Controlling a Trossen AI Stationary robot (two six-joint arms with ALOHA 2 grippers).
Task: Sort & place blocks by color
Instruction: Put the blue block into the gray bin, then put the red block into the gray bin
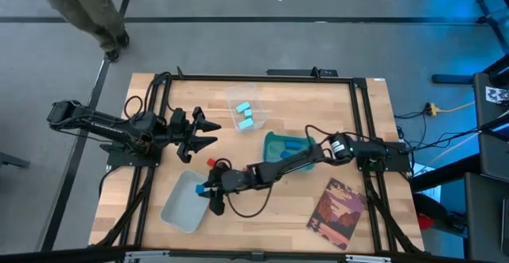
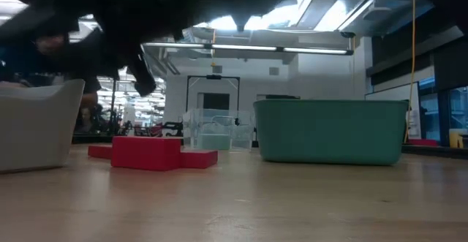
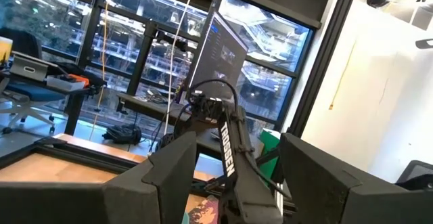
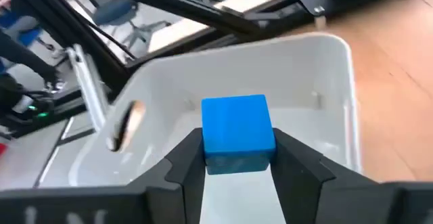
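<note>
Holding a darker blue block [image 4: 238,133] pinched in the right end effector [image 4: 237,158] directly above the grey tray [image 4: 325,55]; cyan blocks [image 1: 244,114] binned, red blocks [image 2: 146,153] left on the tabletop [image 2: 292,198]; left end effector [image 1: 208,131] spread, idle.

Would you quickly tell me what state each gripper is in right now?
Left gripper: open, holding nothing, above the table.
Right gripper: shut on a blue block, over the grey tray.

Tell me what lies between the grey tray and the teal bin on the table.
In the high view, the right arm's end effector, shut on a blue block, and its forearm span from grey tray to teal bin; red blocks lie there too.
</note>
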